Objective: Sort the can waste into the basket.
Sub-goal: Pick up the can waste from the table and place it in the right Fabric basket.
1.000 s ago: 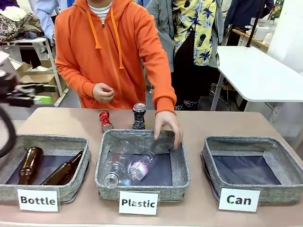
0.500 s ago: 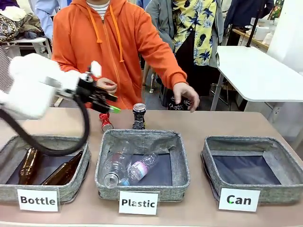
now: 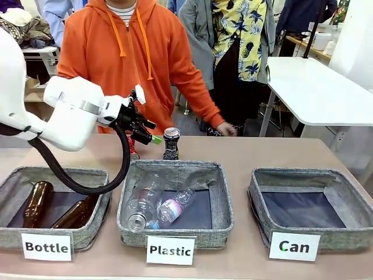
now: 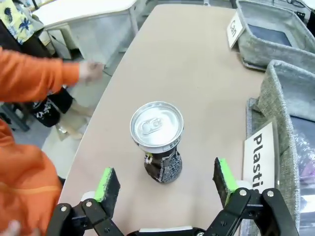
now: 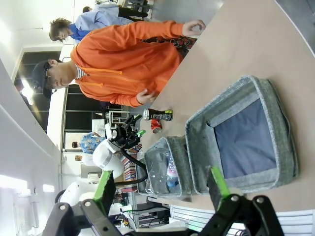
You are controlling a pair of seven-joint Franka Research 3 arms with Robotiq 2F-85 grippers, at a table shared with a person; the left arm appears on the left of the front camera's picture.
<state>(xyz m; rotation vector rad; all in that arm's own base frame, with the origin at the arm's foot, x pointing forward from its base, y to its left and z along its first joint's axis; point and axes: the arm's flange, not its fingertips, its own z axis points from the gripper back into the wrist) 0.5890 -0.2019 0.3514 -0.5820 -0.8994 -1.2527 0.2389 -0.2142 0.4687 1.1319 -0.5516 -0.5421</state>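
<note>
Cans, two: small crushed red metal can [image 3: 133, 153], half hidden behind left gripper [image 3: 153, 133]; dark printed metal can with silver top [image 3: 171, 143], upright just ahead of that gripper's wide-spread green pads [image 4: 107, 183], untouched. Both on tan table [image 3: 262, 153], just behind grey fabric "Plastic" basket [image 3: 221, 204], well apart from grey fabric "Can" basket [image 3: 344, 238] at right, dark lining showing.

Baskets, three. "Bottle" basket [image 3: 87, 233]: two brown glass bottles [image 3: 36, 203]. "Plastic" basket: two clear plastic bottles [image 3: 172, 207].

Right gripper [image 5: 161, 187]: jaws apart, gripping nothing.
</note>
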